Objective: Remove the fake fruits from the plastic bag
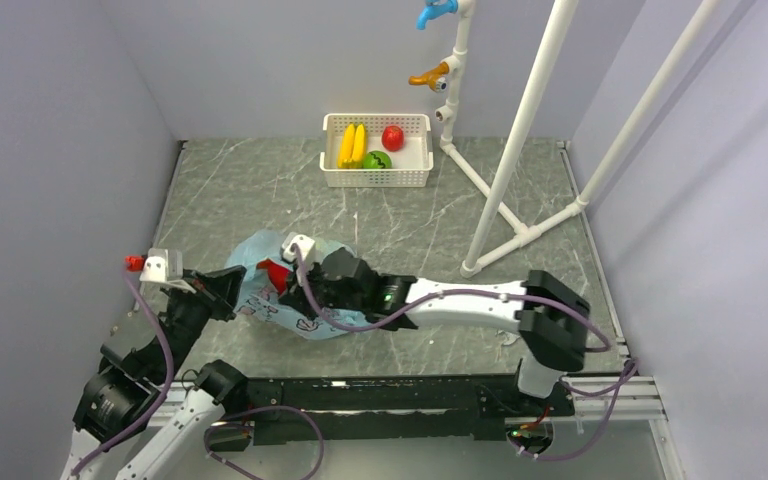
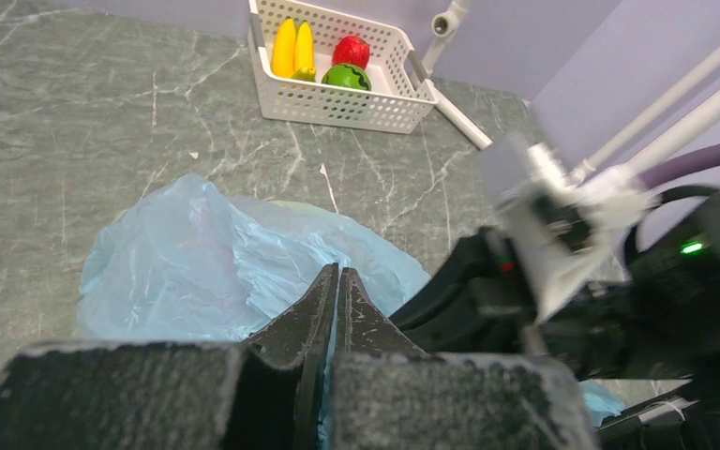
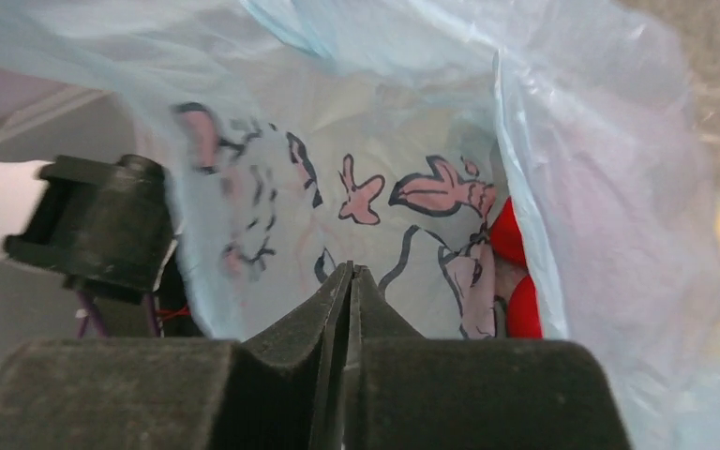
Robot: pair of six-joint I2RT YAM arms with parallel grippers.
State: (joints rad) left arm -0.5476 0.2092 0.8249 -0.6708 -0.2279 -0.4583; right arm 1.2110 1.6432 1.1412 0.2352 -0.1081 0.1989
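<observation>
Left gripper (image 2: 337,274), closest to its own lens: jaws pressed flat together, no gap, a sliver of blue film in the seam; judged clamped on the left edge of the plastic bag (image 2: 197,272).

Right gripper (image 3: 350,272): jaws likewise fully closed, tips set against the printed film with pink figures; apparently nipping a fold of it, no fruit in the grasp.

Plastic bag: light blue, crumpled, lying on the table (image 1: 260,190) between the two grippers, near the arm bases and well apart from the basket (image 1: 375,182). Left gripper at its left edge, right gripper over its middle.

Fake fruits (image 3: 509,239): two glossy red patches inside the bag, just right of the right gripper's tips and deeper in, partly behind a fold of film. From above, one red patch between the two grippers, nearer the right. Yellowish blur through the film at the far right of the right wrist view; identity unclear. Long axis of any piece not readable.

Next move, as a judgement: contents nearer the right arm; release of the film, then a reach rightward and inward, with the left gripper as anchor on the edge. Thin film liable to be caught along with a fruit.

Basket: white, perforated, at the far side; two bananas (image 1: 352,145), green round fruit (image 1: 378,159) and one red fruit (image 1: 393,137) inside.
</observation>
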